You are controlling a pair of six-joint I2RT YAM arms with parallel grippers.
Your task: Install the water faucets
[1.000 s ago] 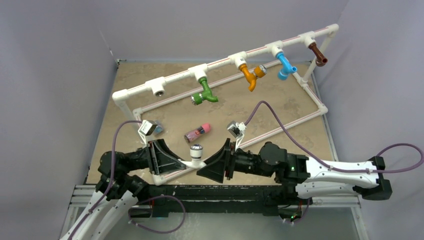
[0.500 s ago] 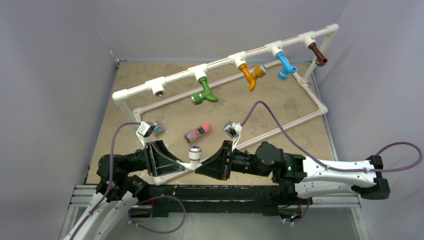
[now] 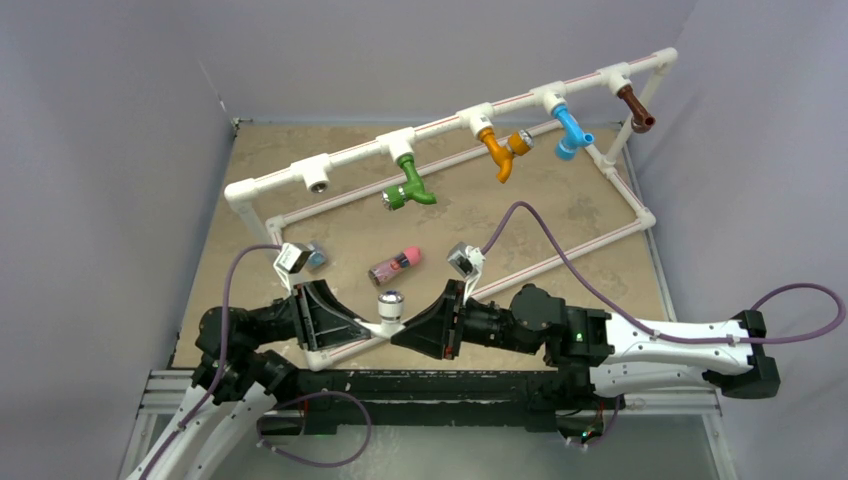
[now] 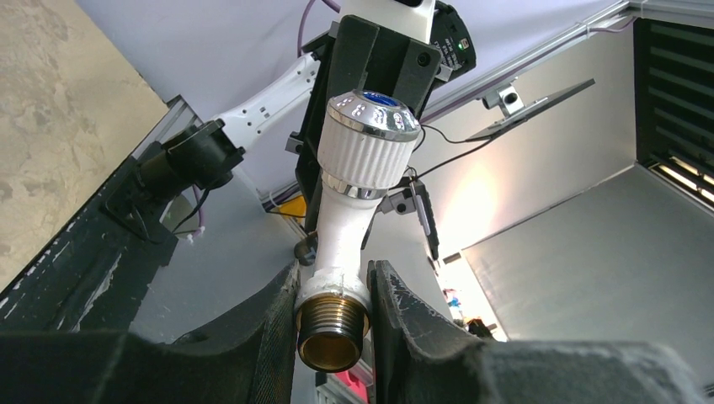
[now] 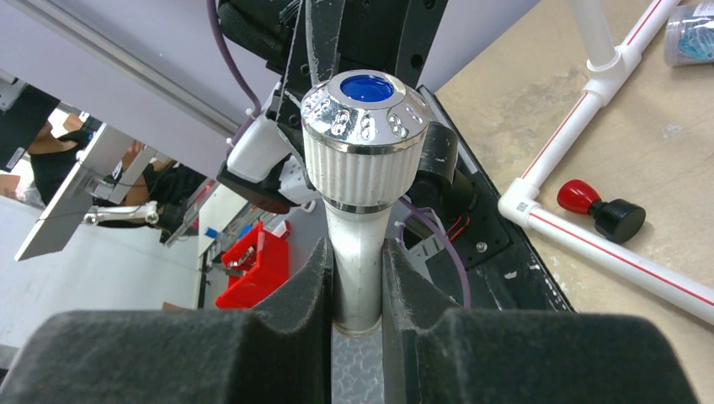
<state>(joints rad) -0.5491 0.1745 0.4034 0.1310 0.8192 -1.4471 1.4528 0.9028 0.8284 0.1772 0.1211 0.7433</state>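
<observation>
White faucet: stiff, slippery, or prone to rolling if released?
Probably rigid: the white faucet looks like moulded plastic with a brass-coloured thread. Its smooth stem might twist in the right end effector; the ribbed knob should grip better. Laid down, the round knob may let it roll.

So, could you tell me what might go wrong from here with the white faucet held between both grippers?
1. The left gripper and the right gripper both clamp the white faucet; if either arm moves before the other releases, it may twist or slip out.
2. The left fingers pinch right beside the brass thread, which probably must stay free to enter the empty fitting on the pipe frame.
</observation>
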